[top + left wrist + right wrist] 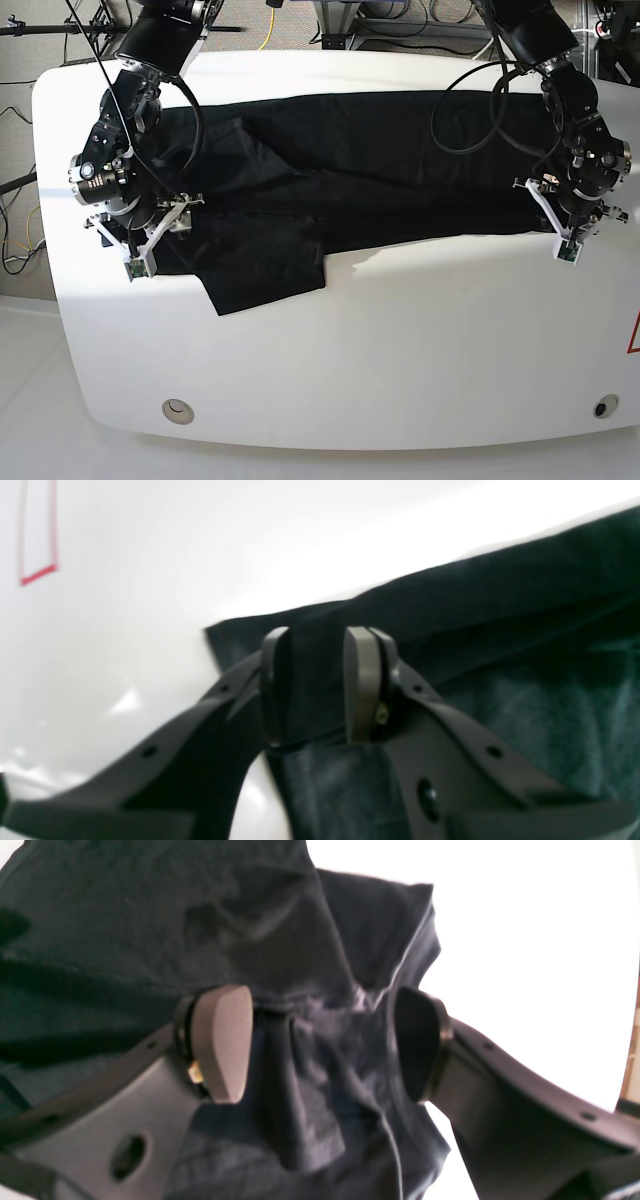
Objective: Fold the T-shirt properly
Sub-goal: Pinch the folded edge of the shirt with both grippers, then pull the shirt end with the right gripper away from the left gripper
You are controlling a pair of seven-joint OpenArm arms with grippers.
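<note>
The black T-shirt (350, 170) lies across the far half of the white table (400, 340), with a flap (265, 280) reaching toward the front at the left. My left gripper (562, 235) is at the shirt's right edge. In the left wrist view this gripper (317, 685) is above the shirt's corner (500, 605), jaws a narrow gap apart with fabric below them. My right gripper (150, 235) is at the shirt's left end. In the right wrist view it (320, 1042) is wide open over bunched fabric (150, 915).
A red tape mark (37, 575) is on the table beyond the left gripper and shows at the right edge of the base view (632, 335). Two round holes (178, 408) (600, 407) sit near the front edge. Cables lie behind the table.
</note>
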